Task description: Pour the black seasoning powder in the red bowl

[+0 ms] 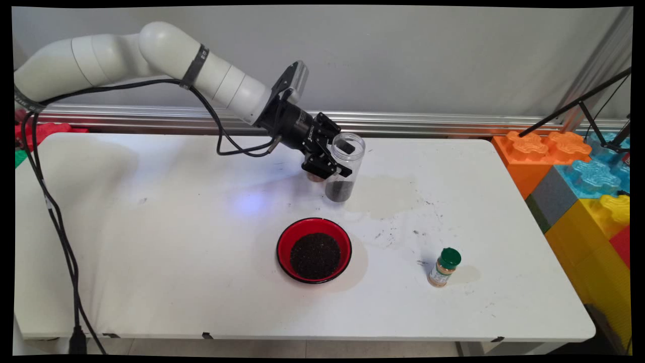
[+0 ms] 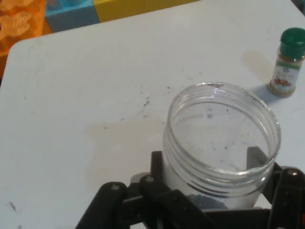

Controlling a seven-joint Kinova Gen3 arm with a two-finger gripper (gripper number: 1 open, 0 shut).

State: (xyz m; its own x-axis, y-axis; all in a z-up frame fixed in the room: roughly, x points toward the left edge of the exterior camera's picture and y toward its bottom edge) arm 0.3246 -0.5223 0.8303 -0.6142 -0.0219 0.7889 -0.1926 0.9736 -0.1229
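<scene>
Clear plastic makes up the one jar in the scene, a lidless, threaded-neck cylinder with a dark layer of grains at its bottom; faint embossed characters run round the inside of its rim in the hand view but are too small to read. One black end effector is clamped on the jar, a finger on each side of the wall below the neck, and the jar stands upright on or just above the white tabletop; contact with the surface cannot be told. Nearer the camera than the jar sits one red bowl with a black rim, filled with the same kind of dark grains. To the jar's right and nearer the camera, well apart from it, stands one small spice bottle with a green cap, tan contents and a label whose print cannot be read. A few dark specks lie scattered on the tabletop between jar and bottle, beside a pale stain just right of the jar. Beyond the tabletop's right end is a stack of large toy blocks in orange, blue, yellow, grey and red.
</scene>
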